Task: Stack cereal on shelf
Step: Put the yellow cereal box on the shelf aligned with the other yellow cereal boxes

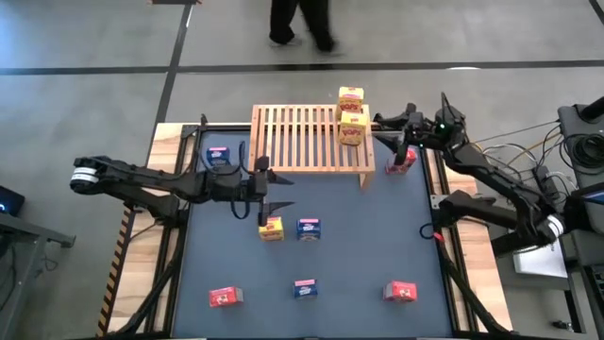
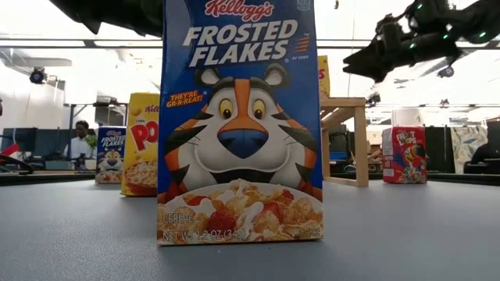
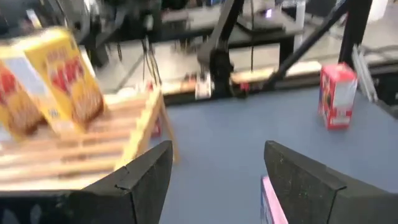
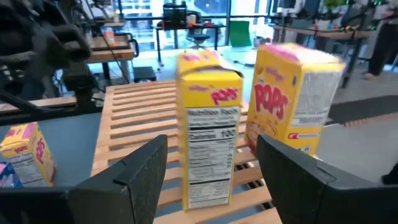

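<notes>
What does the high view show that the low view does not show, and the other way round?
Only the high view shows the two yellow boxes standing on the shelf, the three boxes along the near edge, and both arms whole. Only the low view shows the blue Frosted Flakes box front print close up. Both show the red box beside the shelf.

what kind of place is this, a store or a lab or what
Most likely a robotics lab in an open office, not a store. Two dark robot arms work over a table with trailing cables, desks and monitors fill the room behind, and the wooden shelf holds miniature cereal boxes.
</notes>
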{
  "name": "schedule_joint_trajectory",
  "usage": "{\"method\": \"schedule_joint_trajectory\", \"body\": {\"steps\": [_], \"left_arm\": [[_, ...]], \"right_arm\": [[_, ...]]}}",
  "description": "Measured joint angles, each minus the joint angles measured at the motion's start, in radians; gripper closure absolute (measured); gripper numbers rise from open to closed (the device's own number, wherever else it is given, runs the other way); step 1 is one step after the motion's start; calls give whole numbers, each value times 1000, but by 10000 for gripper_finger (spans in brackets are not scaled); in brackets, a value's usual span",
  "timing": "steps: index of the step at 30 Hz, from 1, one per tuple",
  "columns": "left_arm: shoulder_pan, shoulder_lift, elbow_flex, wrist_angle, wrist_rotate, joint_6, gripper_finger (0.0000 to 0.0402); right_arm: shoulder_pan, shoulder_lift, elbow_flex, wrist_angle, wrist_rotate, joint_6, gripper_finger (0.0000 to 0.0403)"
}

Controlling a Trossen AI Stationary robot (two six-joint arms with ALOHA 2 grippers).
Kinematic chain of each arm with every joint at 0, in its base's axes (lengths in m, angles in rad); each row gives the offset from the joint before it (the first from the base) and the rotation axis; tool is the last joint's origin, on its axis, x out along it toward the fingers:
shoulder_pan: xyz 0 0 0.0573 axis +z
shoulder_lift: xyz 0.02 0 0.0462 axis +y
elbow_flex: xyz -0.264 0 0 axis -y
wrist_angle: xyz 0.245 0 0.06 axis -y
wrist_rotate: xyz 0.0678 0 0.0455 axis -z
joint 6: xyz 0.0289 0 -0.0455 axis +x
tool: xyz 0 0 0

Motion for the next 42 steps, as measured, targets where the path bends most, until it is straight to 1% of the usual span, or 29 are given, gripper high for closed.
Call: {"method": "schedule_joint_trajectory", "body": {"steps": [3,6,14,18,20,25,29,33,36,39,42], "left_arm": [[1,-1,16,-98,-1,-29,164],[0,11,41,-175,-1,-74,164],[-5,48,139,-404,0,-89,164],[-8,62,174,-500,31,-102,164],[-13,65,178,-535,52,-118,164],[-35,62,175,-614,61,-178,164],[-65,62,174,-656,78,-244,164],[-105,62,174,-661,78,-265,164],[-121,62,174,-671,57,-293,163],[-123,62,173,-677,45,-326,150],[-124,64,173,-666,43,-351,127]], "right_arm": [[1,-83,0,-57,0,32,167],[24,-162,-10,-69,-8,86,169],[177,-320,-50,-72,-9,158,170],[262,-367,-56,-90,-9,138,168],[295,-380,-56,-100,-5,134,167],[344,-380,-56,-101,0,135,167],[351,-370,-56,-104,2,133,166],[352,-357,-58,-126,44,131,169],[352,-347,-62,-125,52,123,170],[352,-335,-64,-127,52,121,170],[352,-327,-67,-128,53,120,171]]}}
